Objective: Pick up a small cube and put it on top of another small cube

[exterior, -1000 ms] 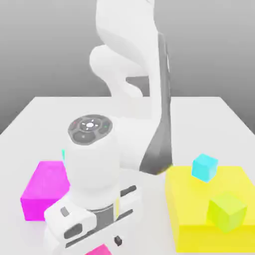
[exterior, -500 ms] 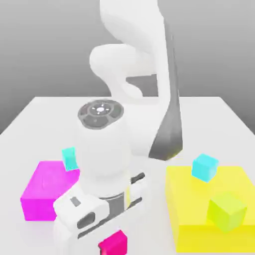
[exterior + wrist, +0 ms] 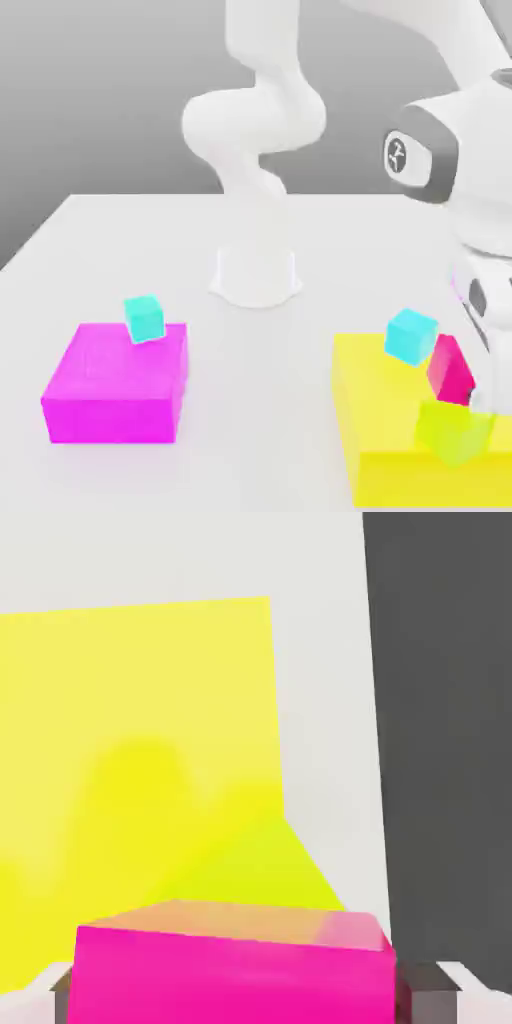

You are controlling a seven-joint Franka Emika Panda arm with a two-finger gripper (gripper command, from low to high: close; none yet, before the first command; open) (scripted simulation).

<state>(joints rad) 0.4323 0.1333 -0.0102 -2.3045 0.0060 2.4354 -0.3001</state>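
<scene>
At the near right of the exterior view, the lime cube point(image 3: 452, 432) sat on the large yellow block point(image 3: 385, 420). Just above it, tilted, the pink cube point(image 3: 450, 369) sat between the fingers of the gripper point(image 3: 250, 992). Farther left, a cyan cube point(image 3: 144, 318) rested on the magenta block point(image 3: 115, 385) on the desk point(image 3: 260, 330).

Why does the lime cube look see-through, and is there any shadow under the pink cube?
Exterior view: the lime cube looks faintly translucent, the yellow block tinting through it; lighting is soft and even, shadows barely visible. Hand view: the pink cube is sharp, and a darker lime patch lies on the yellow beyond it; whether that is shadow or the lime cube, I cannot tell.
</scene>
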